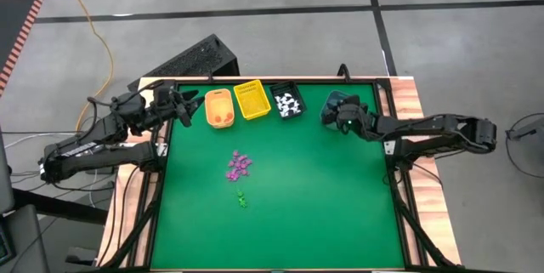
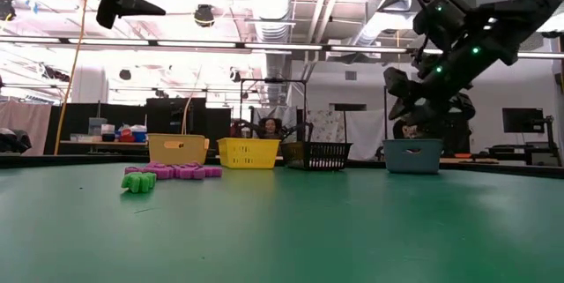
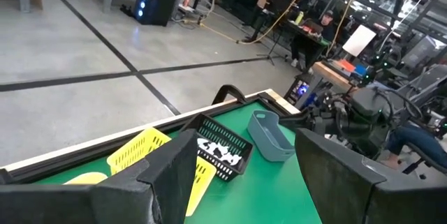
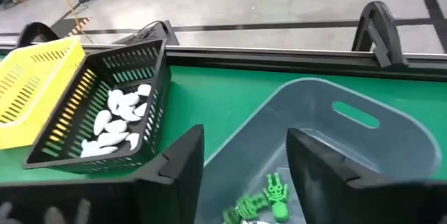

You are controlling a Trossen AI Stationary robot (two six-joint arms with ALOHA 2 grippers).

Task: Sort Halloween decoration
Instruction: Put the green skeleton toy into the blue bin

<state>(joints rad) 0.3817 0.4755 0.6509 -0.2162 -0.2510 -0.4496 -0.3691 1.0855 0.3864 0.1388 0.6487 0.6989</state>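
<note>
Purple trinkets (image 1: 239, 164) lie in a heap on the green mat, with a small green clump (image 1: 241, 197) just nearer; both show in the low view as purple trinkets (image 2: 181, 171) and a green clump (image 2: 138, 181). White trinkets (image 4: 115, 123) fill the black bin (image 1: 288, 103). Green trinkets (image 4: 262, 199) lie on the floor of the blue-grey bin (image 4: 363, 140). My right gripper (image 4: 244, 175) hovers open right above that bin (image 1: 333, 110), holding nothing. My left gripper (image 3: 241, 175) is open and raised near the table's far left corner (image 1: 174, 103), beside the orange bin (image 1: 219, 109).
Four bins stand in a row along the far edge: orange, yellow (image 1: 252, 99), black, blue-grey. A raised black frame (image 1: 167, 162) rims the mat. The mat's nearest part (image 1: 280, 230) is bare green. A person (image 3: 323, 23) sits far off in the room behind.
</note>
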